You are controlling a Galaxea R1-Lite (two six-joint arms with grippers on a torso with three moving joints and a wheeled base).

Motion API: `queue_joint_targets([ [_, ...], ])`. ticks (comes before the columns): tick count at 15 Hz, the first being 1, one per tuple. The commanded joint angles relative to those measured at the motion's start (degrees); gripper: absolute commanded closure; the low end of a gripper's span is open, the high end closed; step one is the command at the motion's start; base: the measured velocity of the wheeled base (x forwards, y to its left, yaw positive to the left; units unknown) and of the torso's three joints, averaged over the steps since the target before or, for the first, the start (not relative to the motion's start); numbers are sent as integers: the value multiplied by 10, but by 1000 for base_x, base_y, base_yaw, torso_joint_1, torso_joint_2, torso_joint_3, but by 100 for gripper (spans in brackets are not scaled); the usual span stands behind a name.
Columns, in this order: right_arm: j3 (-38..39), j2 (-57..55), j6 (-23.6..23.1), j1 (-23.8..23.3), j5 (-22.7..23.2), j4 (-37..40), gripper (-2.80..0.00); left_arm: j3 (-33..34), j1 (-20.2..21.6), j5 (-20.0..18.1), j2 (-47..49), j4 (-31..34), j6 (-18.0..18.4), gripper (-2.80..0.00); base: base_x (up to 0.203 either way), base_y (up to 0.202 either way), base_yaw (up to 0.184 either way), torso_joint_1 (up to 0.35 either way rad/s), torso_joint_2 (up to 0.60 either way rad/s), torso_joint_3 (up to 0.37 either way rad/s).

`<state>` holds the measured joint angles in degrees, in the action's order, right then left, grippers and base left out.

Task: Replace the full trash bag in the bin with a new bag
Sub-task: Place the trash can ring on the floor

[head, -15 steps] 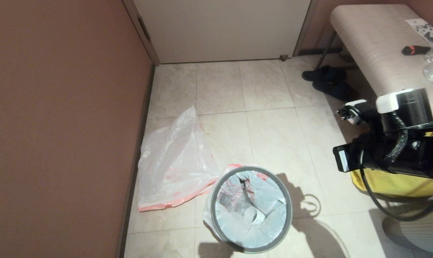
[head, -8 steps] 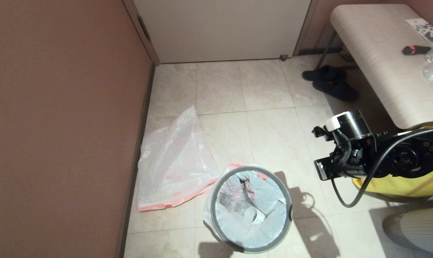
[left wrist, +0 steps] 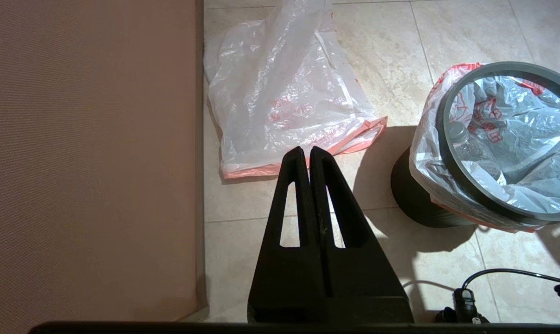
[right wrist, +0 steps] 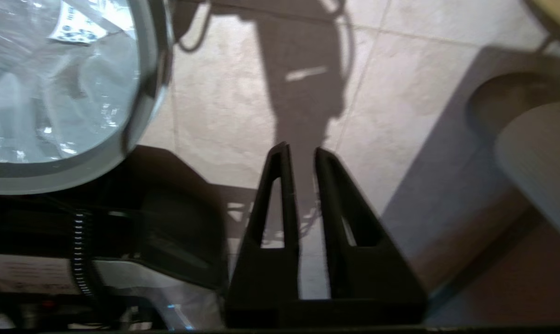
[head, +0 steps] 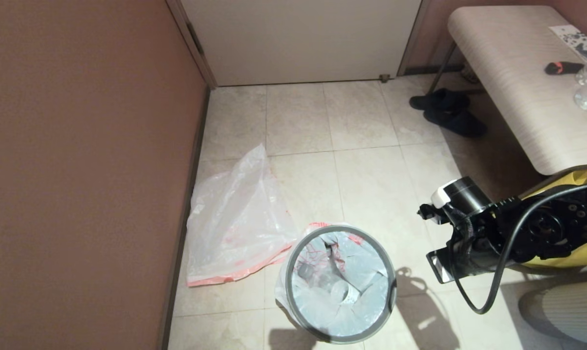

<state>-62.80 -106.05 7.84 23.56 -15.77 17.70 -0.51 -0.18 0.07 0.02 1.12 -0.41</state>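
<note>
Inside bin (head: 293,291): full trash bag (head: 339,287), translucent, bottle-holding; right gripper (right wrist: 300,150) fingers slightly parted, left gripper (left wrist: 310,150) fingers closed.

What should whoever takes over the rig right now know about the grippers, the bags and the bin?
Left gripper: shut, empty, above the floor near the limp translucent white new bag, which lies flat by the wall.
Right gripper: slightly open, empty, beside the small round black bin.
Full translucent white trash bag: in the bin under the grey ring rim.
Done: nothing.
Left: lift ring, pull full bag, fit new bag.
</note>
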Motion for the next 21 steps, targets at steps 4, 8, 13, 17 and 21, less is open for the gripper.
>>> queue_joint_targets([
  [4,6,-73,70,28,51,-67,-280,0,0,0,0,0,0,0,0,0,0,0,0,0],
  [8,0,-121,78,60,50,-133,-280,0,0,0,0,0,0,0,0,0,0,0,0,0],
  [13,-8,-174,76,69,39,-164,-280,0,0,0,1,0,0,0,0,0,0,0,0,0],
  [17,-20,-182,75,69,38,-167,0,0,0,0,0,0,0,0,0,0,0,0,0,0],
  [21,-25,-188,76,69,33,-166,0,0,0,0,0,0,0,0,0,0,0,0,0,0],
])
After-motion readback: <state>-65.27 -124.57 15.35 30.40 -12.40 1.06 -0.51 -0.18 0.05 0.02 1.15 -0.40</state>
